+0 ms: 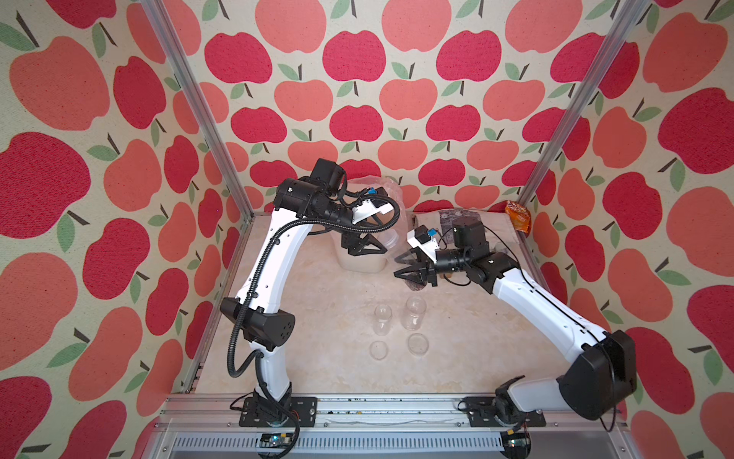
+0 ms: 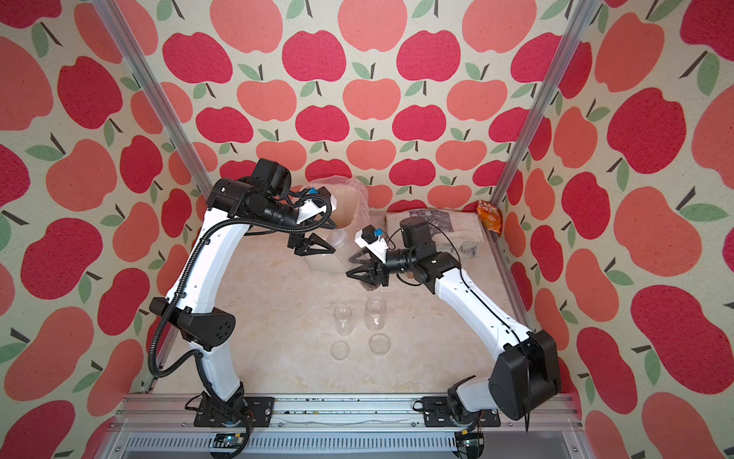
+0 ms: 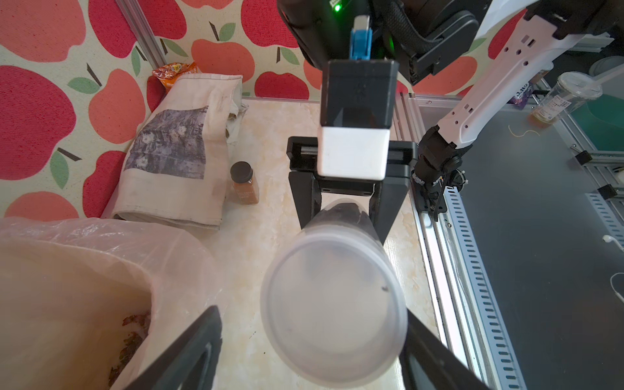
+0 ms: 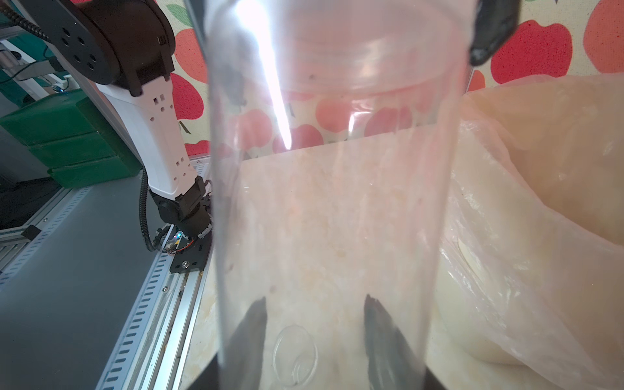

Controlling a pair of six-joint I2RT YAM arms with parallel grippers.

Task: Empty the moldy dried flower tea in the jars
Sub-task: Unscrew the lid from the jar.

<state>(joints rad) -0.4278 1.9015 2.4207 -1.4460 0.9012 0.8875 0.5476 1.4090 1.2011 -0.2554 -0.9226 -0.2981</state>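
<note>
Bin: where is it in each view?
Top view: bin at the back, by the raised jar.
Top view: bin, same spot.
Left wrist: bin beside the jar's lid.
Right wrist: bin beside the jar.
Shared landmark: the jar, in all four.

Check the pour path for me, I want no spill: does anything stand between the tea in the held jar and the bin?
Yes: the clear lid is on the jar that the right gripper holds, sealing in the tea. The open left gripper straddles it. Between jar and bin, only that gripper visible.
</note>
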